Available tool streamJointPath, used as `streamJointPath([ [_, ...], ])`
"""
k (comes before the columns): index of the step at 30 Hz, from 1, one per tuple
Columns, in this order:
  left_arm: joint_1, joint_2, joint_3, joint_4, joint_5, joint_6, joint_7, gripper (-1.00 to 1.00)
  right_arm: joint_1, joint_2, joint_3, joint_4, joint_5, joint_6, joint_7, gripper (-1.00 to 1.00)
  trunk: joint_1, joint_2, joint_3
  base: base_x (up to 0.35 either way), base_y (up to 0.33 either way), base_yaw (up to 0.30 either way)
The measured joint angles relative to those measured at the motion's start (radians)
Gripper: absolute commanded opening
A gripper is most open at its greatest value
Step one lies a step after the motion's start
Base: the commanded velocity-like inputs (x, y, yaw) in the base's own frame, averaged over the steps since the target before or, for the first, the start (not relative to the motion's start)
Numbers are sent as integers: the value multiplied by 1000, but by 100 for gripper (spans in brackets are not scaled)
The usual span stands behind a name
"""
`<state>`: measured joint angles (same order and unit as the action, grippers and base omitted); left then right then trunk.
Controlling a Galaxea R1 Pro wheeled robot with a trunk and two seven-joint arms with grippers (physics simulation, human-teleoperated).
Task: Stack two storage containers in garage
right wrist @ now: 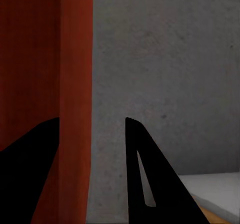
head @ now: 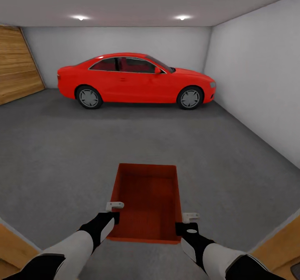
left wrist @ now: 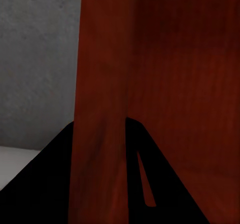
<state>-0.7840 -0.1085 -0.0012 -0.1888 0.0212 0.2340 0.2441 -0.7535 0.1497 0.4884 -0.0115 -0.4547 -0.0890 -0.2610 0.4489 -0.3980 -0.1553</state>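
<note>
Left hand (head: 111,211): slightly farther from the head camera than the right hand; black fingers astride the container's left wall, one inside and one outside. Left wrist view shows the wall (left wrist: 100,134) running between both dark fingers, apparently pinched.
Right hand (head: 188,221): fingers astride the right wall near the close corner. Right wrist view shows the wall (right wrist: 75,109) lying against one finger, with a gap of grey floor before the other finger (right wrist: 145,174); firm grip cannot be confirmed.
Storage container (head: 146,201): orange-red, rectangular, lidless, thin-walled, finely ribbed inside; empty. Positioned between both hands, long axis pointing away from the robot, over the garage floor. Contact with the floor cannot be determined.
Floor (head: 62,155): dark grey, rough, mottled concrete.
Car (head: 135,81): red two-door coupe, glossy, parked broadside at the far wall, well apart from the container.
Walls (head: 258,84): plain white.
Ceiling (head: 133,1): grey, with two round lights.
Wooden panel (head: 16,68): orange-brown planks, far left.
</note>
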Motion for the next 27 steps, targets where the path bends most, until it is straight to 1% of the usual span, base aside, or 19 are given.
streamJointPath([
  [27,0,0,-2,0,2,0,1,-100,0,0,0,0,0,0,0,-100,0,0,0,322,0,0],
])
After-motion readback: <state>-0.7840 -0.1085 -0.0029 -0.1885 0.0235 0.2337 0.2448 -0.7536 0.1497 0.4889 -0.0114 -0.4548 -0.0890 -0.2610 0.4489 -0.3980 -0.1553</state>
